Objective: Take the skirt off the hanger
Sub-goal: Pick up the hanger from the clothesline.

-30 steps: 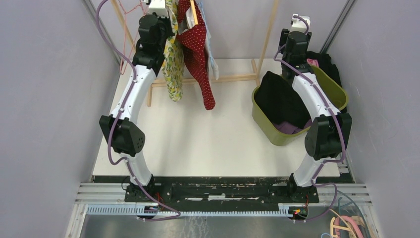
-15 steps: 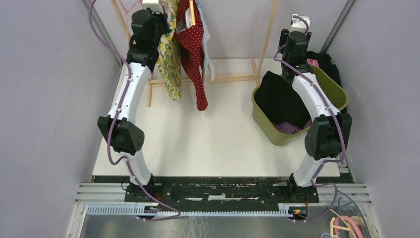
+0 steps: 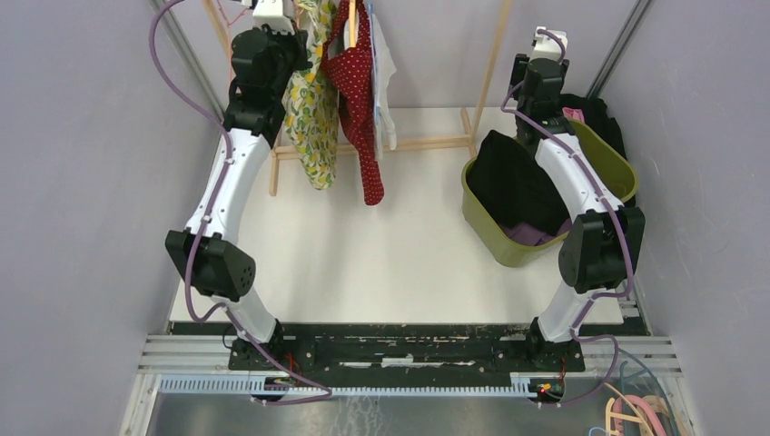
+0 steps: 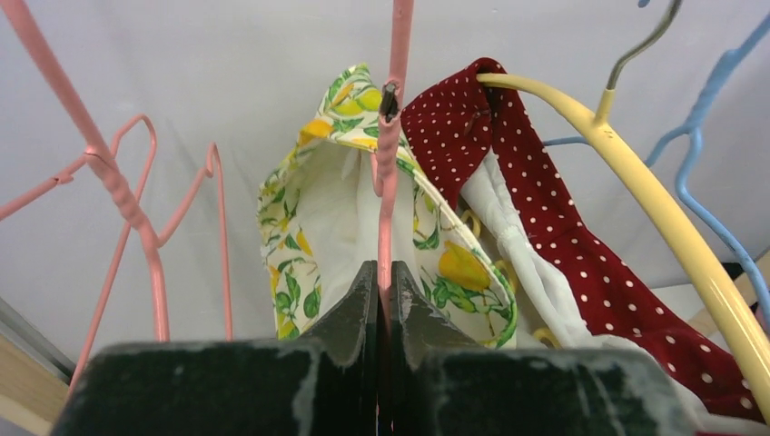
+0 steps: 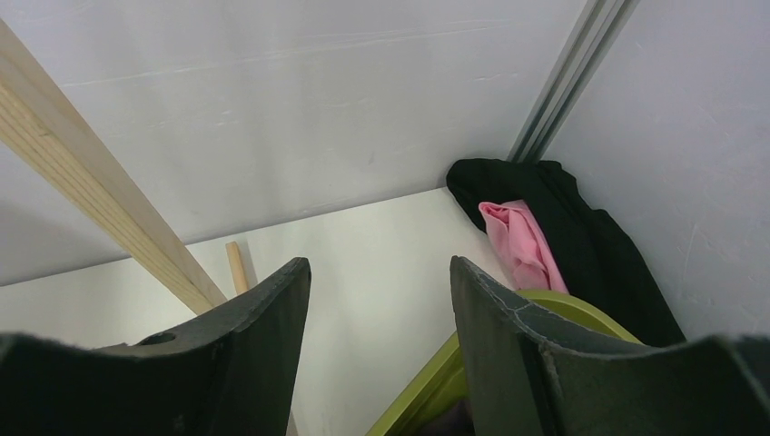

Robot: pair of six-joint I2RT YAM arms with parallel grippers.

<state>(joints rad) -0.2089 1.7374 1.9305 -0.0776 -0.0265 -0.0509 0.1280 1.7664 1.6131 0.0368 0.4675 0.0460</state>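
Pinching pink hanger point(image 4: 390, 204), skirt point(image 4: 459, 272) draped beyond jaws

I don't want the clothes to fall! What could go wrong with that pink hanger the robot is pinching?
The left gripper pinches only the thin pink hanger, so it might slip or twist. The lemon skirt hangs close beside the red dotted garment, so pulling could drag that along too.

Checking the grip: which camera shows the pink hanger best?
Left wrist. The pink hanger fills the middle of the view and its wire runs down into the shut left gripper, with the lemon-print skirt behind it. The top view shows only a scrap of pink wire at the frame's top edge, and the grip is hidden. The right wrist view shows none of it.
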